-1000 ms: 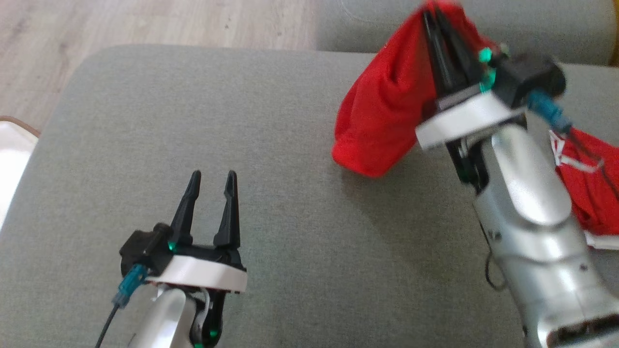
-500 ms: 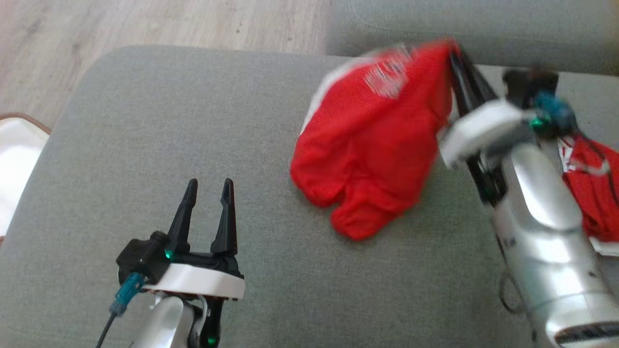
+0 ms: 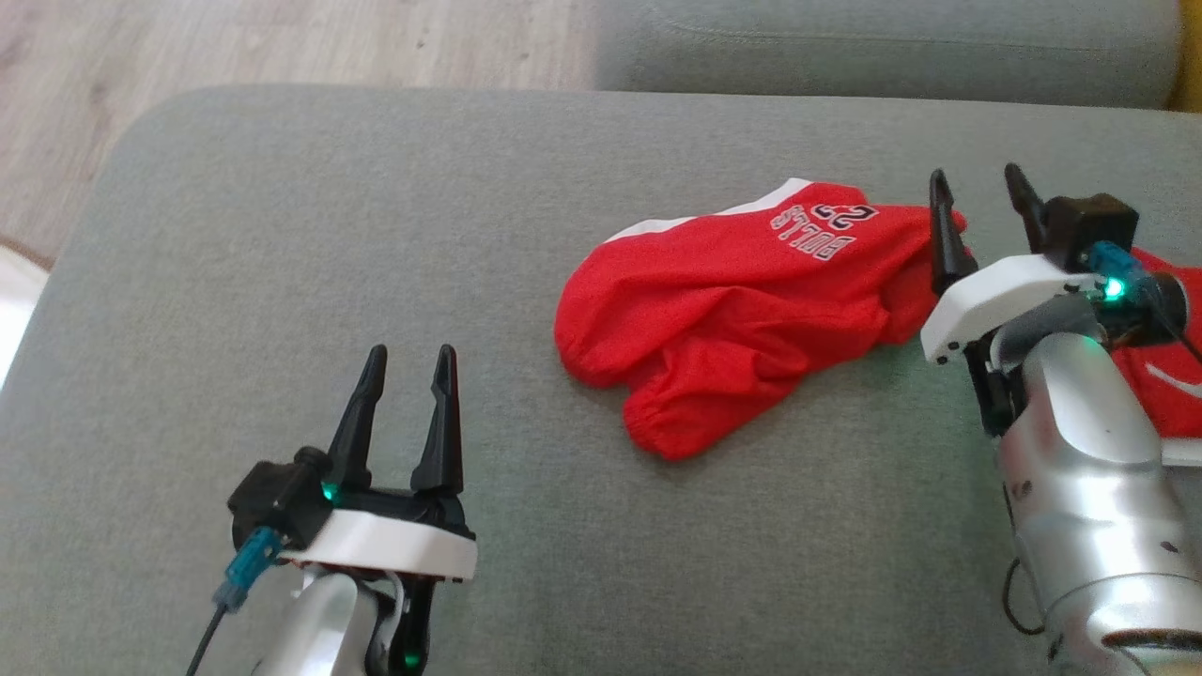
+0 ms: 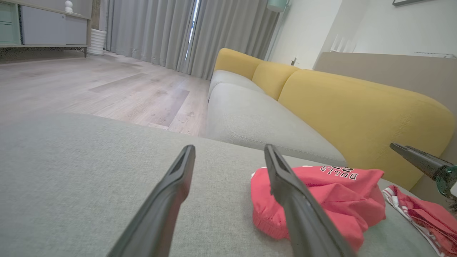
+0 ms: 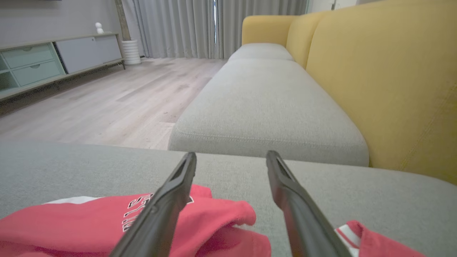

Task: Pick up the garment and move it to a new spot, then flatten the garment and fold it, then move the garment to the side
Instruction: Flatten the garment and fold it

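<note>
Flattening looks next: red Bulls garment [image 3: 742, 310] lies bunched just left of the right gripper [image 3: 975, 178], which is spread wide and empty. Left gripper [image 3: 412, 352], also spread, sits well apart from it, so I'd pinch opposite edges and pull outward.

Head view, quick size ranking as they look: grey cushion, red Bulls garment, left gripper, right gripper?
1. grey cushion, by far the largest.
2. red garment.
3. left gripper and right gripper: same build and much alike in size; the left seems nearer the camera, so I won't rank them.
</note>
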Controlling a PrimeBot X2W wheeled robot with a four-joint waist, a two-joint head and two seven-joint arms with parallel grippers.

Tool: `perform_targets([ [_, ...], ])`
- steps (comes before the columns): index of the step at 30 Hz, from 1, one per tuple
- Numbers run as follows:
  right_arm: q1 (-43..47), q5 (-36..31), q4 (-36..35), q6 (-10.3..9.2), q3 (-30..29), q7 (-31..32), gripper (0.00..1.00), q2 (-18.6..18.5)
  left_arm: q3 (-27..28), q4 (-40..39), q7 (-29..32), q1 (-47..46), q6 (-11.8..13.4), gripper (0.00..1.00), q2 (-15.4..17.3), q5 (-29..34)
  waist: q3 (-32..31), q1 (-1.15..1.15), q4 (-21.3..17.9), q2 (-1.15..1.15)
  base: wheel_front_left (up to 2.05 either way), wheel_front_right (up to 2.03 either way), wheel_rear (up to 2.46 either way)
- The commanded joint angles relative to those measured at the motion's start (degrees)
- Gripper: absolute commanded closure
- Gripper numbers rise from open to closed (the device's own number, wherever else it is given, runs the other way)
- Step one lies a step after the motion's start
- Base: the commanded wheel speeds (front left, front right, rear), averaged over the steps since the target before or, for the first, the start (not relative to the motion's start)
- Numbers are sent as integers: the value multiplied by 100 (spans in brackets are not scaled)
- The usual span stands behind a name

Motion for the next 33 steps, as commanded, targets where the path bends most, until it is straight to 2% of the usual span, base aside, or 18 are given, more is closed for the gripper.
perform_targets([
  [1, -20, 177, -370, -4, 262, -137, 0, 98, 199, -182, -53, -226, 2, 0, 32, 41, -81, 0, -135, 0, 0, 0, 0],
  [2, -20, 177, -370, -4, 262, -137, 0, 98, 199, -182, -53, -226, 2, 0, 32, 41, -81, 0, -135, 0, 0, 0, 0],
  [4, 208, 592, -651, -4, 635, -175, 0, 105, 214, -201, -53, -200, -1, 0, 22, 41, -122, 0, -219, 0, 0, 0, 0],
  [8, 924, 1317, -1740, -4, 1243, -189, 0, 107, 252, -253, -53, -137, -3, 0, 1, 40, -156, 0, -424, 0, 0, 0, 0],
  [12, 1835, 1737, -2862, -4, 1408, -191, 0, 108, 279, -283, -53, -110, -16, 0, -15, 42, -140, 0, -593, 0, 0, 0, 0],
  [16, 2629, 2102, -3624, -4, 1327, -192, 0, 108, 288, -275, -53, -114, -40, 0, -28, 50, -115, 0, -715, 0, 0, 0, 0],
  [21, 3031, 2270, -4023, -4, 1256, -192, 0, 109, 324, -258, -53, -126, -68, 0, -14, 46, -60, 0, -868, 0, 0, 0, 0],
  [28, 2923, 2312, -4211, -4, 1320, -192, 0, 109, 340, -232, -33, -288, -90, 0, 94, 76, 83, 0, -1072, 0, 0, 0, 0],
  [33, 2865, 2346, -4310, -4, 1275, -193, 0, 109, 269, -84, 255, -681, -84, 0, 230, 169, 326, 0, -1190, 0, 0, 0, 0],
])
